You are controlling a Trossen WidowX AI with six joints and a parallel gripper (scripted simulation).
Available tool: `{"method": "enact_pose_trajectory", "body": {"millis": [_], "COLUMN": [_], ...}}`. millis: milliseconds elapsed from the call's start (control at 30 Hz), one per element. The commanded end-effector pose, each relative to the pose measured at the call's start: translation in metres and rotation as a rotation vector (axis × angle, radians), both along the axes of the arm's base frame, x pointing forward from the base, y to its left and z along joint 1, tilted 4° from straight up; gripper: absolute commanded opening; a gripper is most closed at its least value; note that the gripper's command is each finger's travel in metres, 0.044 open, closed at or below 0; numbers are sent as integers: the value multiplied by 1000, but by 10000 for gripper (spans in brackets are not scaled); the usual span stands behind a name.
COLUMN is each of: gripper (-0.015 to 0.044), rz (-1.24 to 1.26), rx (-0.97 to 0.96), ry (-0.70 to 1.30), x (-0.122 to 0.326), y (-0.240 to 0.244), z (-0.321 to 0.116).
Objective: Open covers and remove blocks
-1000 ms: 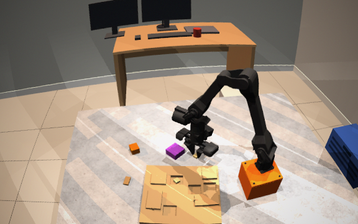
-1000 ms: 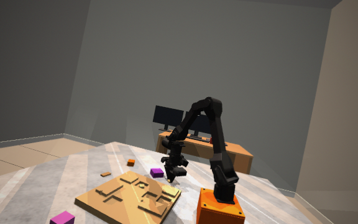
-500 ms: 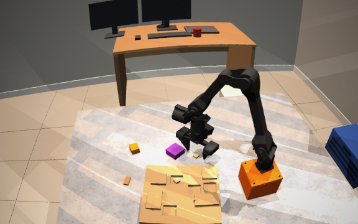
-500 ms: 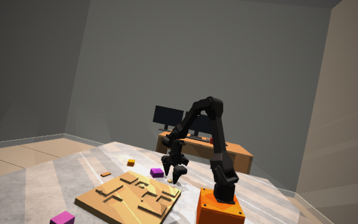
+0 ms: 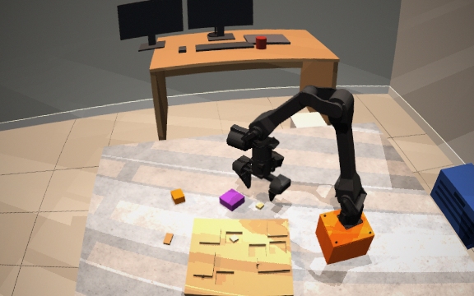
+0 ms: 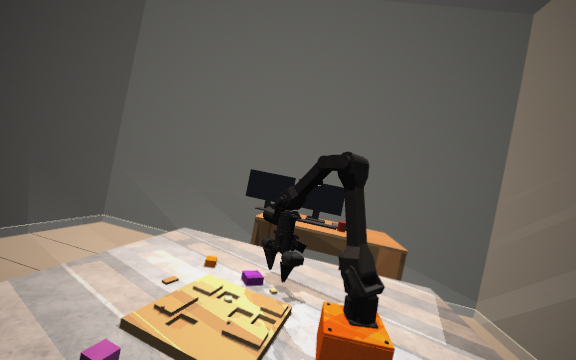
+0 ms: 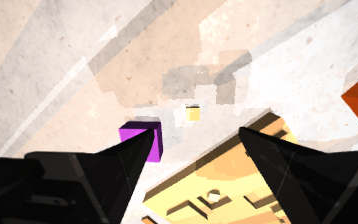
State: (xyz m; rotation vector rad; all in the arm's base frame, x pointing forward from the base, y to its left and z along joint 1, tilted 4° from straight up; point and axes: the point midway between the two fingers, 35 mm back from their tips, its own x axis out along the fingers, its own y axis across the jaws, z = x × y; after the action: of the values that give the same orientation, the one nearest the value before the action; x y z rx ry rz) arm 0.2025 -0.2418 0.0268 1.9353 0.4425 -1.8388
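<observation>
The wooden puzzle board (image 5: 271,284) (image 6: 165,331) (image 7: 215,175) lies on the table, with raised covers and several recesses. A small pale block (image 5: 234,238) (image 6: 228,298) (image 7: 214,196) sits at a recess near its back edge. My gripper (image 5: 260,193) (image 6: 277,274) (image 7: 195,131) is open and empty, above the table behind the board. A small yellow block (image 5: 259,205) (image 6: 273,291) (image 7: 193,114) lies on the table below it, clear of the board. A purple block (image 5: 232,199) (image 6: 252,277) (image 7: 136,138) and an orange block (image 5: 178,196) (image 6: 211,261) rest behind the board. Recess interiors are hard to see.
A thin orange piece (image 5: 168,238) (image 6: 170,280) lies left of the board. Another purple block (image 6: 100,351) shows at the front in the exterior view. The orange arm base (image 5: 344,242) (image 6: 353,342) stands right of the board. A blue cabinet (image 5: 467,205) stands far right.
</observation>
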Motion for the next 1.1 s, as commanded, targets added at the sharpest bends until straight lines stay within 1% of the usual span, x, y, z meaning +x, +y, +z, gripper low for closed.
{"method": "enact_pose_trajectory", "body": {"millis": [0, 167, 333, 733, 833, 900, 1067], "gripper": [440, 440, 309, 0, 0, 0, 0], "rz": [2, 2, -2, -68, -93, -30, 440], "rx": [1, 2, 2, 10, 14, 9, -24], "ry": [-3, -2, -4, -13, -15, -11, 17], "x": [-1, -2, 7, 60, 72, 75, 94], "y": [1, 3, 9, 48, 60, 62, 82], "z": [12, 23, 23, 24, 25, 25, 25]}}
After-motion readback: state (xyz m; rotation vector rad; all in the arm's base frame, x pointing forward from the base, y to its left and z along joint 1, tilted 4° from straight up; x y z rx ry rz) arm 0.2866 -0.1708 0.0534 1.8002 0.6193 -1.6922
